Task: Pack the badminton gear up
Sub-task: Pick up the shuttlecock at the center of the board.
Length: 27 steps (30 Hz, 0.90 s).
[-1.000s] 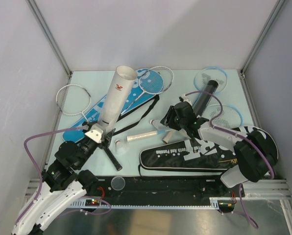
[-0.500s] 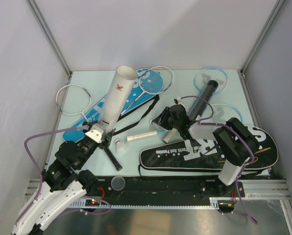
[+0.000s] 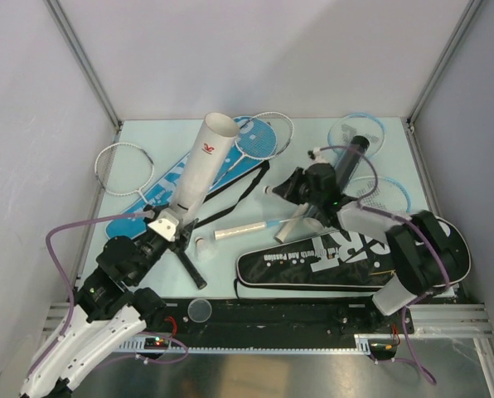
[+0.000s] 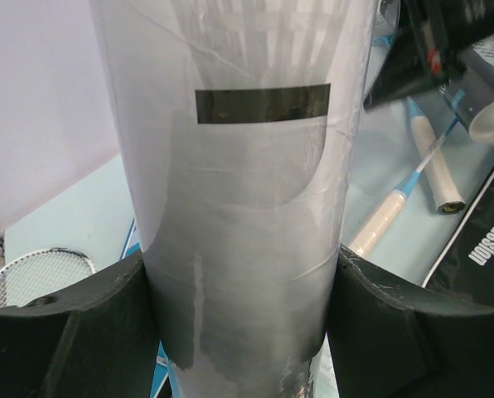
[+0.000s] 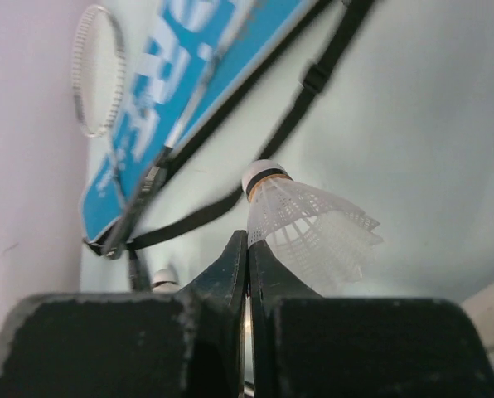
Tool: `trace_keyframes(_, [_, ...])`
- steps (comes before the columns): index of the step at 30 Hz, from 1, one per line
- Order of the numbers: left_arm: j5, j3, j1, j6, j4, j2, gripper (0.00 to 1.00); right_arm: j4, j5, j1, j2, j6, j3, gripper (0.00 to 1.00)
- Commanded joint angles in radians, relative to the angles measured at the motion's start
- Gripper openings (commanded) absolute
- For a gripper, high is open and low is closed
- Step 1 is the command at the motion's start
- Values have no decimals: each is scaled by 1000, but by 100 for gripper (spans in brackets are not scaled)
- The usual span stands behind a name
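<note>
My left gripper [image 3: 168,225] is shut on the lower end of the white tube [image 3: 199,164], which tilts up toward the back with its mouth open; in the left wrist view the tube [image 4: 247,182] fills the space between both fingers [image 4: 81,332]. My right gripper [image 3: 287,187] is shut on the skirt edge of a white shuttlecock [image 5: 309,228], held above the table right of the tube's mouth. Another shuttlecock [image 3: 201,245] lies by the left gripper. The black tube [image 3: 348,164] lies behind the right arm.
The blue cover [image 3: 176,181] with its black strap [image 3: 247,189] lies behind the white tube, rackets [image 3: 259,133] on it. The black SPORT cover [image 3: 313,261] lies front right. A racket handle [image 3: 243,230] lies mid-table. Light-blue rackets [image 3: 356,128] are back right. A round cap [image 3: 199,310] sits on the front rail.
My right gripper has lifted the shuttlecock. The white tube has tipped slightly rightward in my left gripper.
</note>
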Motion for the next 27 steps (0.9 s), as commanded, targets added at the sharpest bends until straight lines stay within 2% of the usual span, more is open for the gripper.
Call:
trace_keyframes(1, [68, -6, 4, 4, 74, 20, 50, -77, -196, -89, -193, -235, 90, 0])
trace_keyframes(6, [145, -19, 3, 34, 75, 37, 50, -265, -405, -184, -345, -445, 226, 0])
trace_keyframes(11, [179, -21, 3, 50, 67, 73, 50, -415, -512, -255, -465, -582, 350, 0])
trace_keyframes(21, [255, 34, 2, 86, -33, 126, 51, -359, -1031, -414, -646, -682, 406, 0])
trace_keyframes(27, [222, 95, -3, 155, -144, 139, 52, -289, -1132, -459, -672, -619, 422, 0])
